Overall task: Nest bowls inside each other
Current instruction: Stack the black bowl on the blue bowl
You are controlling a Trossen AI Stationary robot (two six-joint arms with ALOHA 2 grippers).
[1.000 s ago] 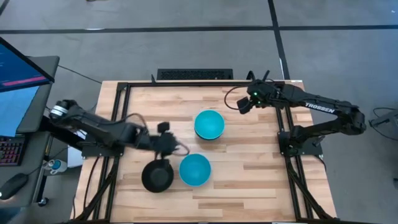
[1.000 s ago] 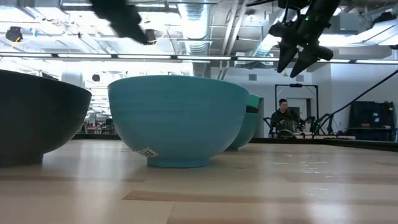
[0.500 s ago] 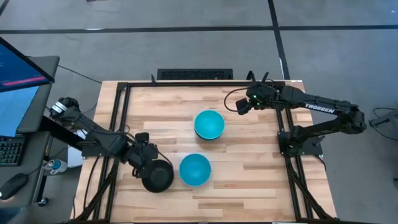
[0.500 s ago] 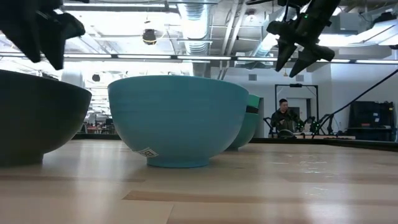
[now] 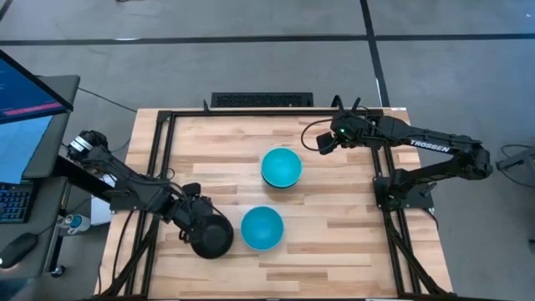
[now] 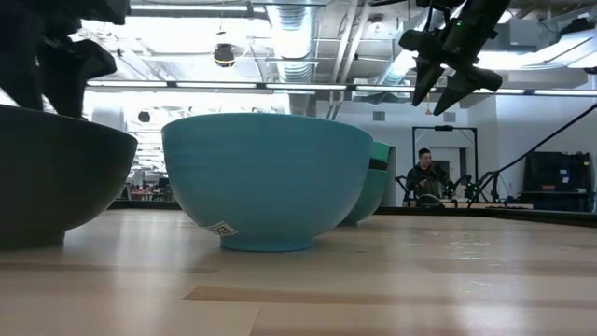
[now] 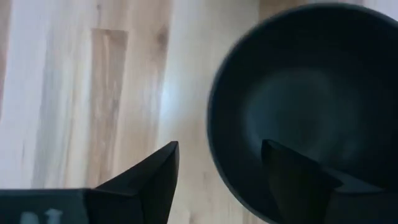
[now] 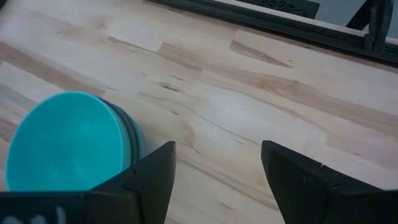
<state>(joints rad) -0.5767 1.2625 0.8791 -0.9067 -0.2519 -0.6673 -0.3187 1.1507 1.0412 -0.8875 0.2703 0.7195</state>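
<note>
A black bowl (image 5: 216,238) stands upright near the table's front left, and a cyan bowl (image 5: 262,228) stands upright on the wood just to its right. Farther back, a stack (image 5: 281,167) has a cyan bowl on top; teal-green and black rims (image 6: 378,159) show under it. My left gripper (image 7: 217,146) is open, just above the black bowl's left rim (image 7: 214,124), with one finger over the hollow and one over the table. I see no touch. My right gripper (image 5: 324,142) hangs open in the air, to the right of the stack and beyond it.
Black frame rails (image 5: 159,150) run along the table's left, right and far sides. A dark flat unit (image 5: 262,99) lies past the far edge and a monitor (image 5: 25,109) stands off the left side. A person (image 6: 427,177) sits far back in the room.
My left gripper has swung from over the black bowl's far side toward the table's left and near edges. It has come down to the bowl's left rim and has opened. No bowl has moved.
</note>
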